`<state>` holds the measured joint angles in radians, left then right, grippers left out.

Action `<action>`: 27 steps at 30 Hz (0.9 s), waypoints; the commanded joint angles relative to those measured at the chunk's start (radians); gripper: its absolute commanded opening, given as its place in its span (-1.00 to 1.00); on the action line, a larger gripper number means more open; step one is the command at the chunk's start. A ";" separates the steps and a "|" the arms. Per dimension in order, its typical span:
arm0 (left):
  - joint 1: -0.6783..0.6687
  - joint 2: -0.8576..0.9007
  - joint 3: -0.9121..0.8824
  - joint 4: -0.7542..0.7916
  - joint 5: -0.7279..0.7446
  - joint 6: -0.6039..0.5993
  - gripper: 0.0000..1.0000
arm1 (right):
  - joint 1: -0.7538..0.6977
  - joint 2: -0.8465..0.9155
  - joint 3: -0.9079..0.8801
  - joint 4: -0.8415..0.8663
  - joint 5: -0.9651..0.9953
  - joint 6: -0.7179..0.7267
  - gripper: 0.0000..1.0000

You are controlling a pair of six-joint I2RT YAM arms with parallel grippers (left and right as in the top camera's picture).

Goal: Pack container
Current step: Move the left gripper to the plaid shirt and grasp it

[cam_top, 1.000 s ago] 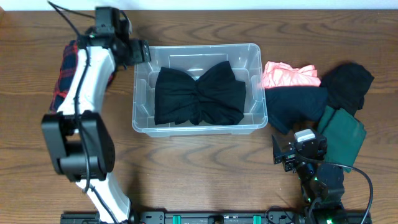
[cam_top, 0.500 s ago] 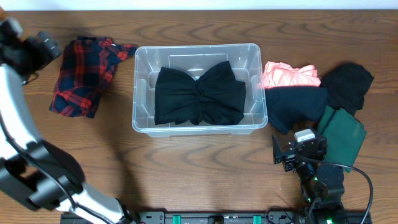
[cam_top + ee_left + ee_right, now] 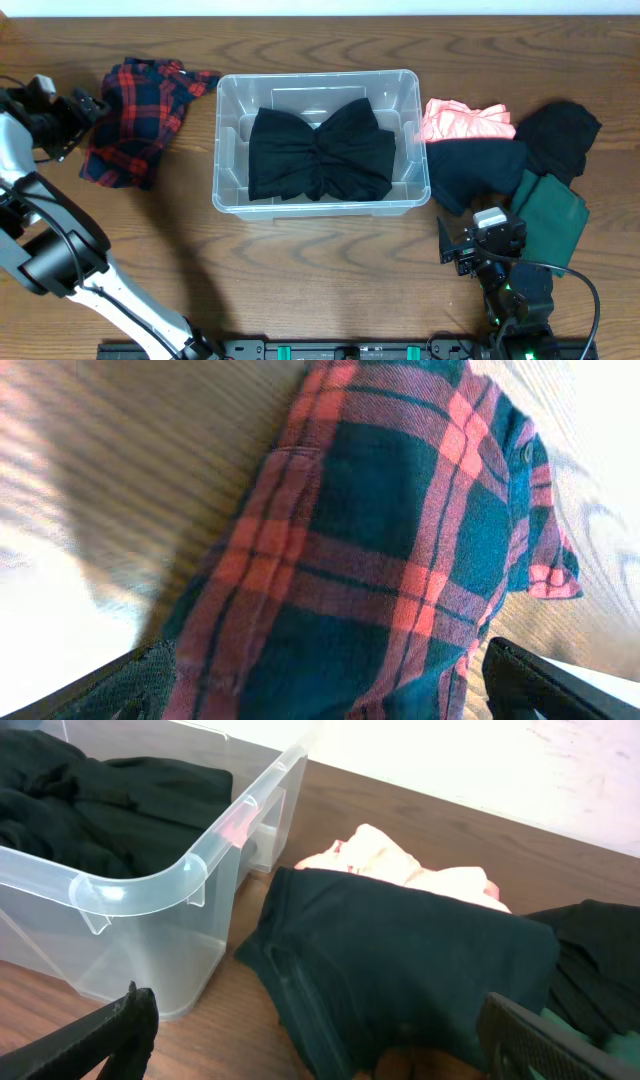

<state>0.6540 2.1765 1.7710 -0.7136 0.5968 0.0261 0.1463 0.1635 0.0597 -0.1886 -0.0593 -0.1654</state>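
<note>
The clear plastic container (image 3: 232, 108) stands mid-table with a folded black garment (image 3: 318, 150) inside; its corner shows in the right wrist view (image 3: 150, 885). A red and navy plaid shirt (image 3: 140, 120) lies left of it and fills the left wrist view (image 3: 390, 550). My left gripper (image 3: 82, 110) is open at the shirt's left edge, fingers spread wide with the shirt between them and nothing held. My right gripper (image 3: 452, 250) is open and empty near the front right, facing a dark navy garment (image 3: 410, 970).
Right of the container lie a pink garment (image 3: 465, 120), the dark navy garment (image 3: 475, 170), a black garment (image 3: 560, 135) and a green folded one (image 3: 550, 215). The table's far edge meets a white wall.
My left arm swung from the container's back left corner out to the far left, then came back in to the plaid shirt's left edge. The right arm has not moved.
</note>
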 commanded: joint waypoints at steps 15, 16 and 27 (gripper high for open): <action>-0.117 0.139 -0.003 -0.304 0.021 0.058 0.74 | -0.010 0.000 -0.004 0.001 -0.004 0.011 0.98; -0.125 0.139 -0.003 -0.327 0.021 0.059 0.74 | -0.010 0.000 -0.004 0.001 -0.004 0.011 0.98; -0.076 0.022 0.037 -0.317 0.020 -0.020 0.72 | -0.010 0.000 -0.004 0.001 -0.004 0.011 0.99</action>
<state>0.5407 2.2646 1.7882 -1.0378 0.6216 0.0292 0.1459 0.1635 0.0597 -0.1886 -0.0593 -0.1654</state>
